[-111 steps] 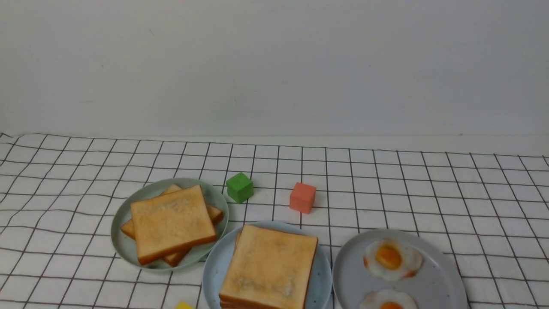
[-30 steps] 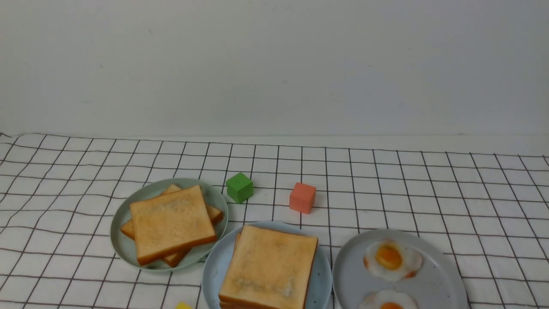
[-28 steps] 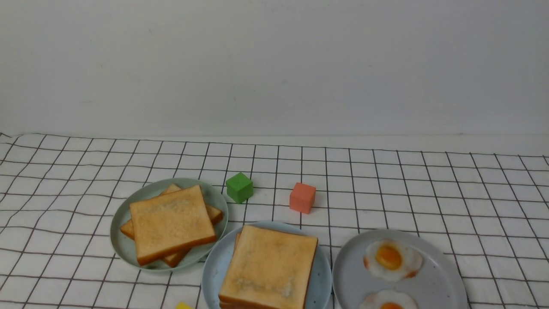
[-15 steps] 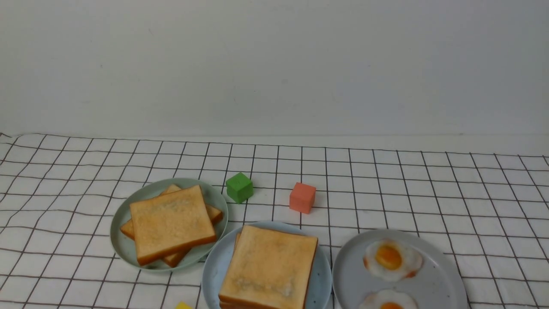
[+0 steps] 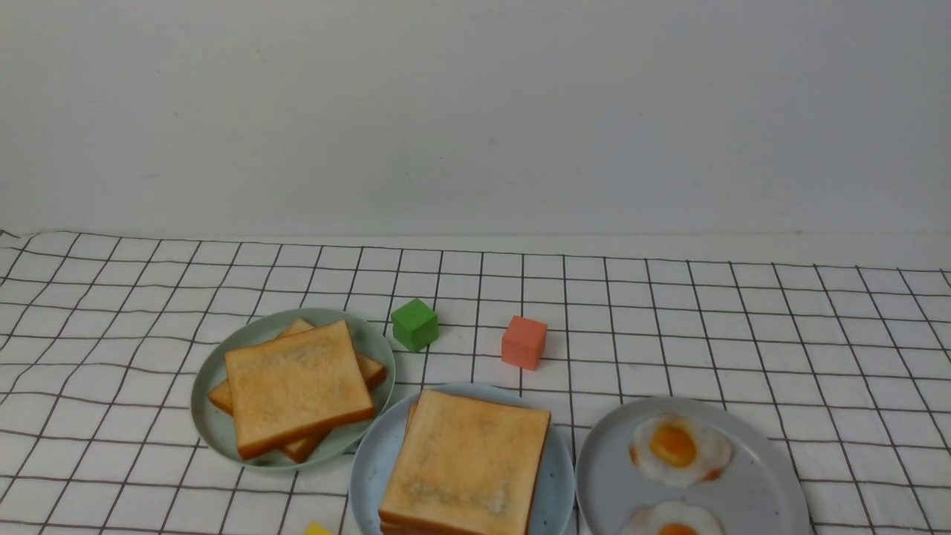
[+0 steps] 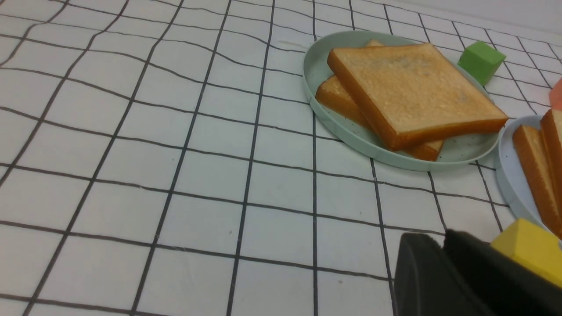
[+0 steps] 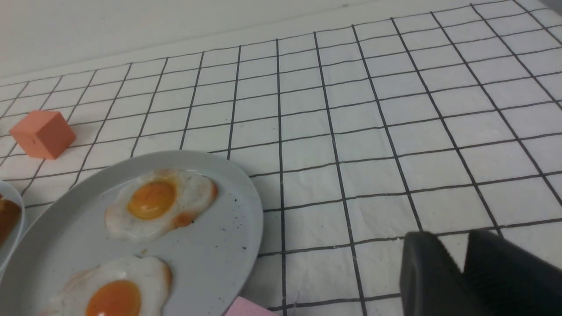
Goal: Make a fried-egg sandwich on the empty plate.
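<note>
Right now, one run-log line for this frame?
sandwich: two toast slices stacked on blue plate | grey plate: two fried eggs | left pincer: nearly shut, empty | right pincer: slightly parted, empty

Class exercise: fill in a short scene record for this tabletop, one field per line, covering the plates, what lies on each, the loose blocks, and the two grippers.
surface: white cloth with dark grid
light-blue plate: fried-egg sandwich, toast stacked; no egg visible between the slices
sage-green plate: loose toast pile, two slices askew
grey plate: two fried eggs
blocks: green, orange, yellow, pink
left gripper: holds nothing, fingers nearly together
right gripper: holds nothing, small gap between fingers
</note>
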Available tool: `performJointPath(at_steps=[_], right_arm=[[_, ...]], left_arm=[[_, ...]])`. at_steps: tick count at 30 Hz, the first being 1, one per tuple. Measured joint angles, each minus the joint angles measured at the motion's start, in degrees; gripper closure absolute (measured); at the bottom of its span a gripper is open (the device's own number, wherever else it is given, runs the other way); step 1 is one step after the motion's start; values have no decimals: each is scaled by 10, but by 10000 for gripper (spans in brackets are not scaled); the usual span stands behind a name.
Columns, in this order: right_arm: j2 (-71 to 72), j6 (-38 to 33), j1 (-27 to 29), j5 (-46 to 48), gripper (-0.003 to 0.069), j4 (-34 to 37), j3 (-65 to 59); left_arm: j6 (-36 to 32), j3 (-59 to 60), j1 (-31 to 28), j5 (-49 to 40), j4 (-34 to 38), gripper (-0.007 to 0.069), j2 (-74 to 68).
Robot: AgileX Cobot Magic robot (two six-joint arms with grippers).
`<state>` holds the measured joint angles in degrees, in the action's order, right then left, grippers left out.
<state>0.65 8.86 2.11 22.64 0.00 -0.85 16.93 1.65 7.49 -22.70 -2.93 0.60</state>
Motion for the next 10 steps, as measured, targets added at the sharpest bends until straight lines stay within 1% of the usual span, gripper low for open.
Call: performJointPath(at_steps=[10], right_arm=[[0,0,0,0,486,0,0]], left_arm=[[0,0,0,0,0,543,0]])
